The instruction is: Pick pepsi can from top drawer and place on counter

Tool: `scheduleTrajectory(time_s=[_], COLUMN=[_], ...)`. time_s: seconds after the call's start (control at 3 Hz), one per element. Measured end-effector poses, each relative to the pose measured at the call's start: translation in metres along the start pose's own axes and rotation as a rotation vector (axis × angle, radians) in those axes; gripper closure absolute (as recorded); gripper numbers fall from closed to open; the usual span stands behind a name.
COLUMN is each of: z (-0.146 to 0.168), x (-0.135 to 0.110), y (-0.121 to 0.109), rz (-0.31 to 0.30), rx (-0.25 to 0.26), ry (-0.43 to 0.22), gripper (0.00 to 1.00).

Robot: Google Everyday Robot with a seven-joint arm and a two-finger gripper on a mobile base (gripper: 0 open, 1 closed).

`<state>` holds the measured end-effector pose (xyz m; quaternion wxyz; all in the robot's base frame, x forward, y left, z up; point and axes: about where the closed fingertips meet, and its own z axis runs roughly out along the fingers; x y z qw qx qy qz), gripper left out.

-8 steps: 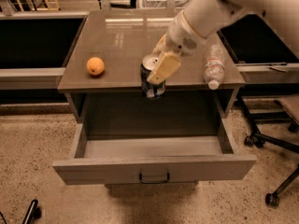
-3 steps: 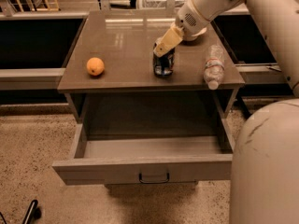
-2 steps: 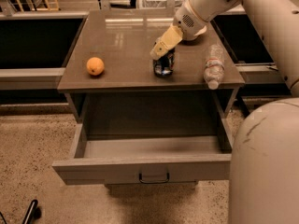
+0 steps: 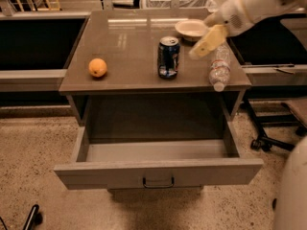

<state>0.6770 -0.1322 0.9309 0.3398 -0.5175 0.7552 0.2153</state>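
Counter [image 4: 129, 47]: one pepsi can [image 4: 169, 57], orange [image 4: 98, 67], bottle [image 4: 219, 66], bowl [image 4: 191, 28] counted | top drawer [image 4: 158, 171] found open | gripper [image 4: 207, 42] seen near right edge, wide open

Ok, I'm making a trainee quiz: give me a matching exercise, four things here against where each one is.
1 pepsi can
2 orange
3 water bottle
4 end effector

A on its side, right edge of the counter
B in the air, right of the can, apart from it
C upright, mid-counter
D on the left part

Pairs: 1-C, 2-D, 3-A, 4-B

glossy counter [image 4: 129, 47], matt gripper [image 4: 198, 48] above it
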Motion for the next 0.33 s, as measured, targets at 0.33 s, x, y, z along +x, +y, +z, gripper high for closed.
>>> scheduleTrajectory(time_s=[0.33], z=[-0.0027], x=[0.0055], y=[-0.0015], rz=[-0.013], rx=[0.005], ry=[-0.001], gripper=[0.0])
